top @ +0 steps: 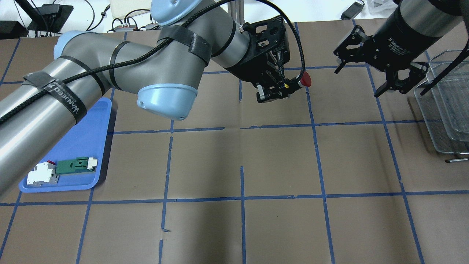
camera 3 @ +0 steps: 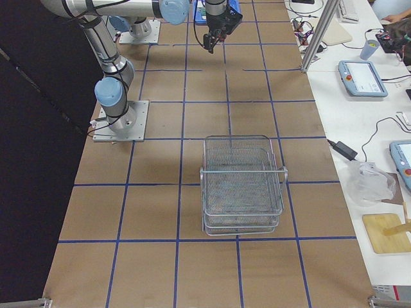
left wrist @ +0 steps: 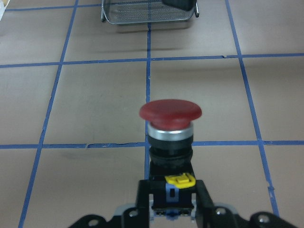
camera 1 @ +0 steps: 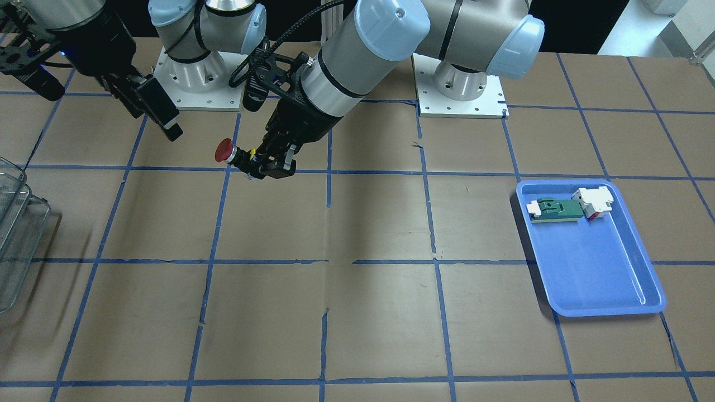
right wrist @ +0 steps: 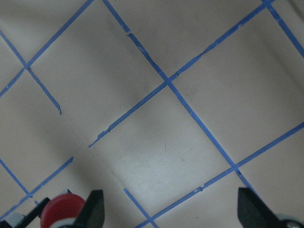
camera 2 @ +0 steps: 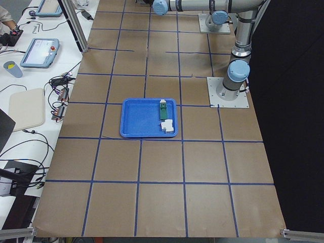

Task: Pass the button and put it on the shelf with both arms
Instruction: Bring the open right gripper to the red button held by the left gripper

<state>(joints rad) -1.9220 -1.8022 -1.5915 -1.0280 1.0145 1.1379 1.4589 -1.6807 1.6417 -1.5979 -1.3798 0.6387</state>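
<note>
My left gripper is shut on the black body of the button and holds it above the table, its red cap pointing toward my right gripper. In the left wrist view the button stands straight out between the jaws. My right gripper is open and empty, a short way from the cap. In the right wrist view the red cap shows at the lower left, beside one open finger. The wire-mesh shelf stands at the table's right end, beyond my right gripper.
A blue tray at the table's left end holds a green-and-white block and a white-and-red block. Brown paper with a blue tape grid covers the table. The arm bases stand at the robot's edge.
</note>
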